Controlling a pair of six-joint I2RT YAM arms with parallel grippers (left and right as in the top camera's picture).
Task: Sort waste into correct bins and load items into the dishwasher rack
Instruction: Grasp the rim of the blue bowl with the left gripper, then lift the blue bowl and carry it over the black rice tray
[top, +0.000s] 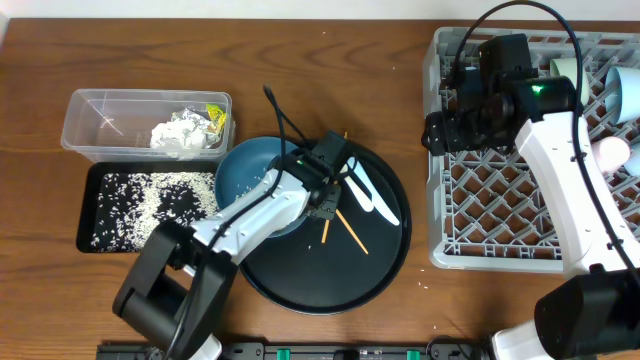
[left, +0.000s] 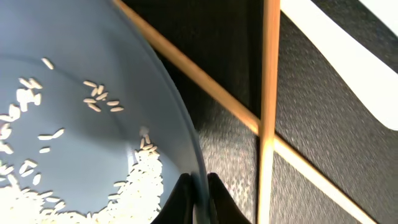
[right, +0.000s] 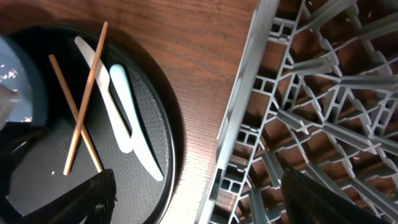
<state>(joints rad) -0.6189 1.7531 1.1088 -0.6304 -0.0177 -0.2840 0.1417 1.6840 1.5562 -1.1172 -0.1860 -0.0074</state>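
Two claws over the desk (top: 60, 50), all places given from the round black tray (top: 385, 265): left claw (left: 199, 200) pinched tight on the rim of the large blue bowl (top: 245, 170) at the tray's upper-left edge, rice grains (left: 140, 180) clinging inside the bowl; right claw (right: 202, 196) with fingers spread wide, gripping nothing, just right of the tray, above the facing wall of the dishwasher rack (top: 480, 215). On the tray, right of the bowl: crossed chopsticks (top: 345, 228) just beside the two white plastic knives (top: 375, 202). Left of the tray: shallow black tray (top: 88, 205) strewn with more rice grains, and behind that the clear tub (top: 90, 110) holding crumpled tissue (top: 178, 133) and yellow-green wrapper (top: 214, 117).
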